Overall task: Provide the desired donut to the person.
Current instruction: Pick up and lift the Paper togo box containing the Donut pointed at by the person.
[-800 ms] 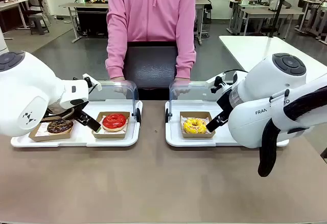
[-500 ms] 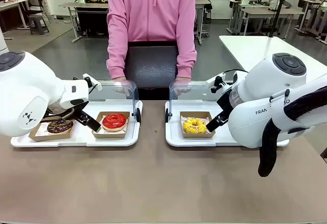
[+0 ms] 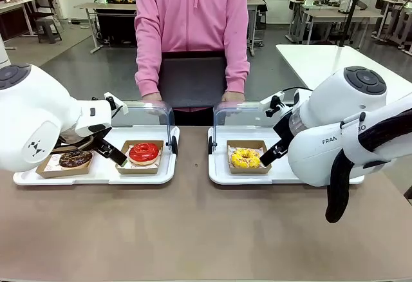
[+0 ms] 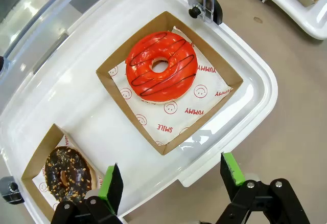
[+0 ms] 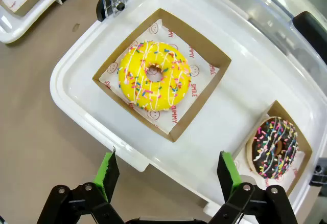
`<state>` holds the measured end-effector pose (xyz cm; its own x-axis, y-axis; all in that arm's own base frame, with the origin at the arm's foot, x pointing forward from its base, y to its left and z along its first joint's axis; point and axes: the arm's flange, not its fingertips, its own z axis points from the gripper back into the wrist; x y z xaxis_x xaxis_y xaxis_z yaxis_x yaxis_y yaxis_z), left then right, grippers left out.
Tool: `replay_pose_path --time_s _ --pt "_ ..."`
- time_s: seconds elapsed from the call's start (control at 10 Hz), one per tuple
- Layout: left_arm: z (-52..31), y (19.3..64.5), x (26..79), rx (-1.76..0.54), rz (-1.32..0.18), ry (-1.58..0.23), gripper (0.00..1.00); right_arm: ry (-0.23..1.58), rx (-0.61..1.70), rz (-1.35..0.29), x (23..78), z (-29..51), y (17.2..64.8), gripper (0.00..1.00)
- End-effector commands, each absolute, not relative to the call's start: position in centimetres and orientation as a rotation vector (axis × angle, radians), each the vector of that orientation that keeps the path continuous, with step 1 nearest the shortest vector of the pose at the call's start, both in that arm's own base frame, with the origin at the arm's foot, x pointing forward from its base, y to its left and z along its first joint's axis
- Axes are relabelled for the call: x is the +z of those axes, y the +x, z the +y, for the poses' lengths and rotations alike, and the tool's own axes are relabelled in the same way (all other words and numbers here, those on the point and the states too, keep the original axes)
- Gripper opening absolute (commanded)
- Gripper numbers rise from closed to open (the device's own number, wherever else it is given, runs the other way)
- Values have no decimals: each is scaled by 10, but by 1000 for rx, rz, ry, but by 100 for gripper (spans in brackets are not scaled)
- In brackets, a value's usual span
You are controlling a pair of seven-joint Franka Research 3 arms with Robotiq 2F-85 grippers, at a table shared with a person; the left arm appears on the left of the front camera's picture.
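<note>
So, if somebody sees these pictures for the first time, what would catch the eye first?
Probably the person in the bright pink sweatshirt, standing at the far side of the table. Next come two vivid donuts in cardboard boxes: the red donut on the left tray and the yellow donut on the right tray. The left gripper and the right gripper hang open, one above each tray's edge.

Left tray (image 3: 103, 172) and right tray (image 3: 219, 161) lie side by side on the table (image 3: 193, 230), a gap between them. Boxed on them, in a row: far-left donut (image 3: 75, 159), mid-left donut (image 3: 144, 153), mid-right donut (image 3: 245, 158), far-right donut (image 5: 276, 147). The person (image 3: 191, 24) stands behind, across the table.
</note>
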<state>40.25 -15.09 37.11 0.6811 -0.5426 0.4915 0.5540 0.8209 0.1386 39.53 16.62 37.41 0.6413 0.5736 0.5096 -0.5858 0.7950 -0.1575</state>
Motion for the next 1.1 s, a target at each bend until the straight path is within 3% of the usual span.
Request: replay_pose_path --time_s 0.0,1.0 --pt "-149 403 372 -612 -546 -22 100 23 661 -573 374 166 395 100" --pt "-151 402 371 -615 -544 -22 100 23 661 -573 374 166 395 100"
